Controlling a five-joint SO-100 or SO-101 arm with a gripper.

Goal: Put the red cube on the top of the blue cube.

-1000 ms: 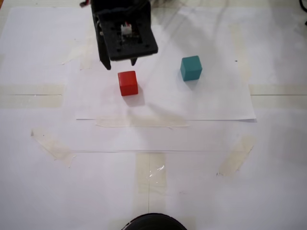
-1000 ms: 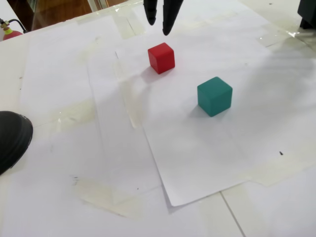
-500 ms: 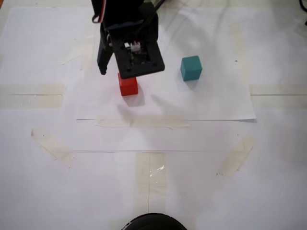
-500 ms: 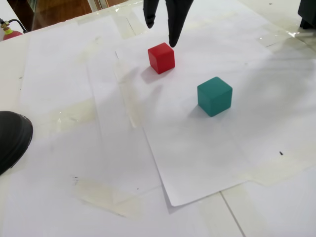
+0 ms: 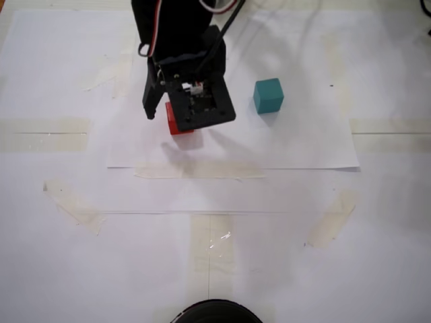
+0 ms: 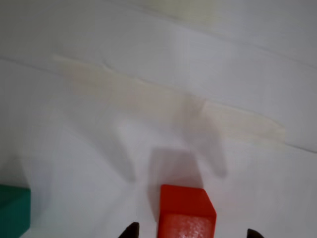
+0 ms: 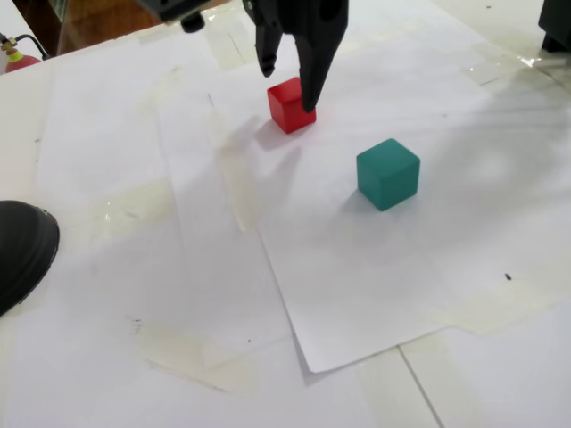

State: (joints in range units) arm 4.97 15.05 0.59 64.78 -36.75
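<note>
The red cube (image 5: 177, 125) rests on a white paper sheet, mostly covered by the arm in a fixed view and plain in the other (image 7: 287, 107). My gripper (image 7: 287, 87) is open and lowered over it, one finger on each side, touching neither as far as I can see. In the wrist view the red cube (image 6: 187, 214) lies between the two fingertips of the gripper (image 6: 191, 232) at the bottom edge. The blue cube (image 5: 268, 95) is teal and stands alone to the right (image 7: 387, 173); it shows at the wrist view's lower left corner (image 6: 12, 210).
White paper sheets (image 5: 283, 145) are taped over the table, with tape strips (image 5: 199, 171) along the edges. A black rounded object (image 5: 215, 311) sits at the near edge and shows at the left of the other fixed view (image 7: 22, 250).
The open gripper has come down and forward from above and behind the red cube until its fingers straddle it. Neither cube has moved.
</note>
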